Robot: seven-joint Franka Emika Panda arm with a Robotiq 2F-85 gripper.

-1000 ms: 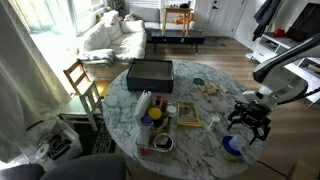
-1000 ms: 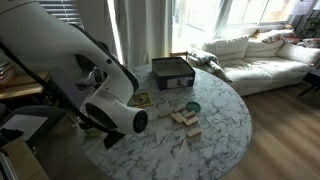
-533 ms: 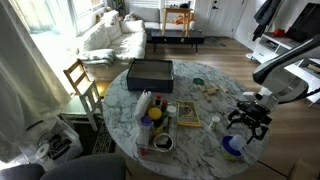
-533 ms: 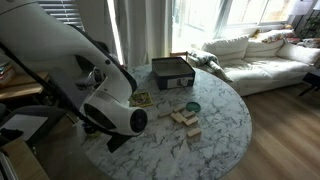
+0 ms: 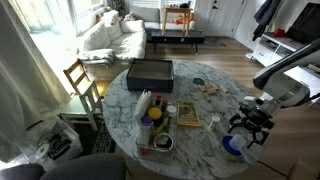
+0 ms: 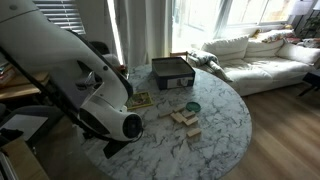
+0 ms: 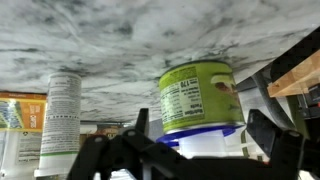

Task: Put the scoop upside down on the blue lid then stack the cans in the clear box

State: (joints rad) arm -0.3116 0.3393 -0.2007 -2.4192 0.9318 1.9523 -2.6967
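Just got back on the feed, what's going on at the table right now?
The arm's gripper is open and holds nothing. It hangs low at the edge of the marble table, right beside what looks like the whitish scoop. In the wrist view a green-labelled can stands straight ahead between the spread fingers, not gripped. The dark box sits at the far side of the table.

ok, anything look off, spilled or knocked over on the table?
Nothing clearly wrong. The green can and white can stand upright, and no spill shows. Wooden blocks lie in a loose jumble, the only untidy bit.
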